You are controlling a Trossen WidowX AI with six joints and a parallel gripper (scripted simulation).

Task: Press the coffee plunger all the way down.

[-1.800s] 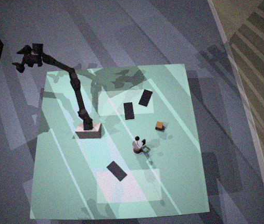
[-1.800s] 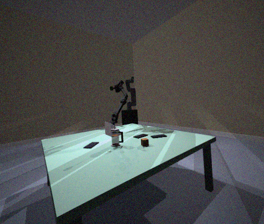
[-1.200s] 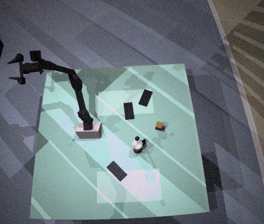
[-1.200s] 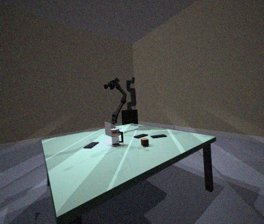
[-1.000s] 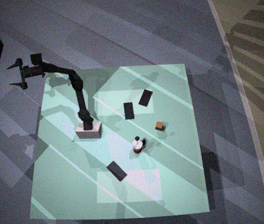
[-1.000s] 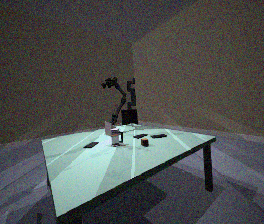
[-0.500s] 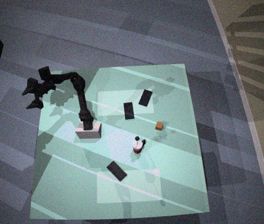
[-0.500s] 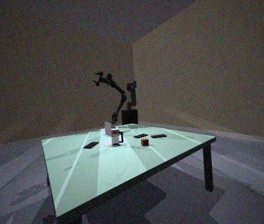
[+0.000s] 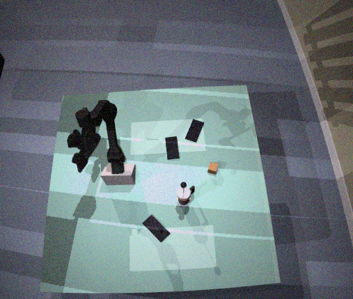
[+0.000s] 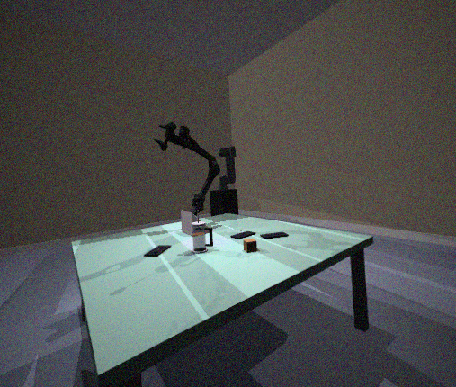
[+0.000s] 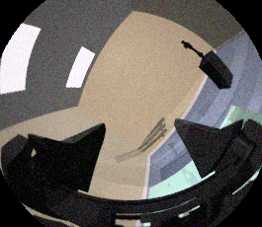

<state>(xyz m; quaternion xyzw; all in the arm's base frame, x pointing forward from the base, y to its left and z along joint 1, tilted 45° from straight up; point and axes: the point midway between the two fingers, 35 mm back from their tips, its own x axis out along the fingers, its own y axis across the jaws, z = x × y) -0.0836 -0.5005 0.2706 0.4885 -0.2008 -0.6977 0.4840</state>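
Note:
The coffee press (image 9: 184, 195) (image 10: 199, 241) stands upright on the table, a clear cylinder with a white lid, a brown-orange band inside and a dark side handle (image 9: 192, 190) (image 10: 211, 237). Its black plunger knob (image 9: 183, 184) stands above the lid on a thin rod. In the exterior view the knob is hard to tell from the dark arm behind it. My gripper (image 9: 74, 156) (image 10: 157, 133) (image 11: 141, 124) is open and empty, high above the table and well away from the press, on the far left in the top view. The press does not show in the wrist view.
An orange cube (image 9: 212, 167) (image 10: 250, 245) lies near the press. Two black slabs (image 9: 172, 148) (image 9: 194, 131) lie on one side of the press and a third black slab (image 9: 156, 228) (image 10: 157, 250) on the other. A pale block (image 9: 119, 179) (image 10: 186, 221) is at the arm's base.

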